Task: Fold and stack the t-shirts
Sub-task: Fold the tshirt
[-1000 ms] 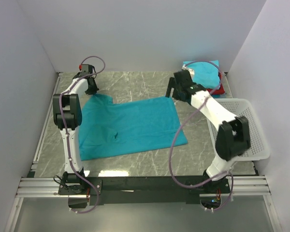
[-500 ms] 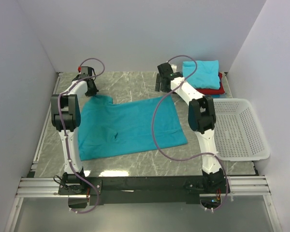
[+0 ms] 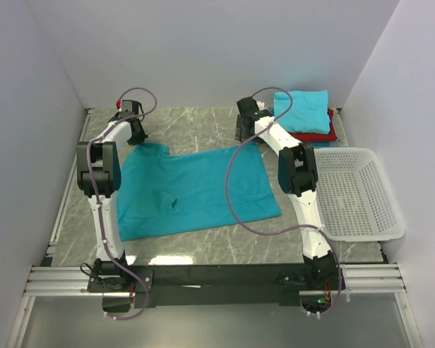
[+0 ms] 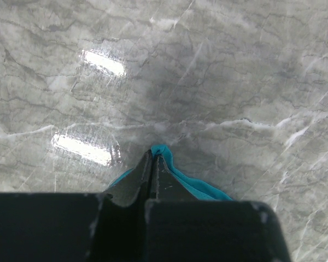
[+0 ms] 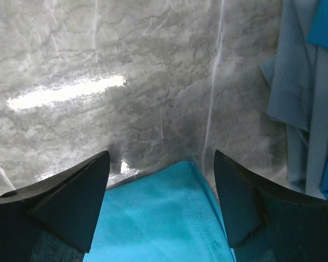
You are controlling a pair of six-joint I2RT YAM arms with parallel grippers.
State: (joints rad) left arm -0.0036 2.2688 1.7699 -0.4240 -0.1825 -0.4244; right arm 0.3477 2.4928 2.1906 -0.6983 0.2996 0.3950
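Pinching teal shirt (image 3: 196, 190) corner, left gripper (image 4: 152, 156) unmoved; right gripper (image 5: 161, 159), jaws spread, shifted over opposite corner.

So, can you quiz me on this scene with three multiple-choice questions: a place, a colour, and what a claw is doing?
1. Where is the folded pile? A in the basket; B far right corner of the table; C under the spread shirt.
2. What colour lies under the pile's top shirt? A red; B yellow; C black.
3. The right gripper is: A shut on cloth; B open over the spread shirt's corner; C holding the basket.
Answers: B, it sits beyond the basket; A, the red shirt's edge shows; B, its fingers stand apart.
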